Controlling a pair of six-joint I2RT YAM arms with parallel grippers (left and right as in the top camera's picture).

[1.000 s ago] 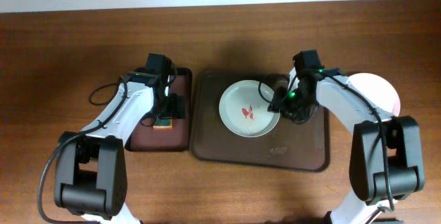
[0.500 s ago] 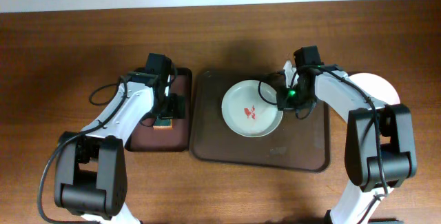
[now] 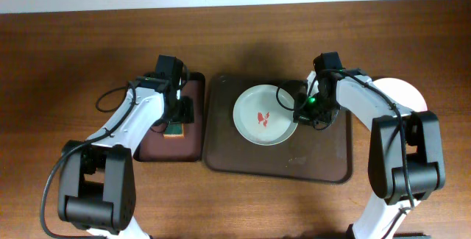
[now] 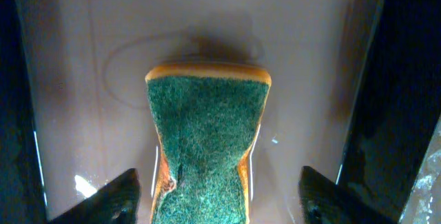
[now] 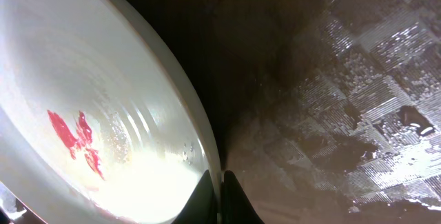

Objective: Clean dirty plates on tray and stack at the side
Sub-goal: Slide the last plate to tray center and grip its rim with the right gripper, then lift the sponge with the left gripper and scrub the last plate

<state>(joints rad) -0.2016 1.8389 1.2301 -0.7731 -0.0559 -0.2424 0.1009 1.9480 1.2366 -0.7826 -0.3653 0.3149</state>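
A white plate (image 3: pixel 265 115) with red smears in its centre lies on the large brown tray (image 3: pixel 316 162). My right gripper (image 3: pixel 297 112) is shut on the plate's right rim; in the right wrist view the fingertips (image 5: pixel 222 186) pinch the rim of the plate (image 5: pixel 96 114). Another white plate (image 3: pixel 408 98) lies on the table to the right, partly hidden by the right arm. My left gripper (image 3: pixel 178 118) is open over the small dark tray (image 3: pixel 158 147), its fingers (image 4: pixel 217 196) either side of a green and yellow sponge (image 4: pixel 207 141).
The wooden table (image 3: pixel 73 55) surrounds both trays. The tray's textured wet surface (image 5: pixel 344 93) lies beside the plate. A black cable (image 3: pixel 110 101) loops by the left arm.
The right gripper has shifted the plate slightly left on the tray after a small move right. The left arm has stayed over the sponge.
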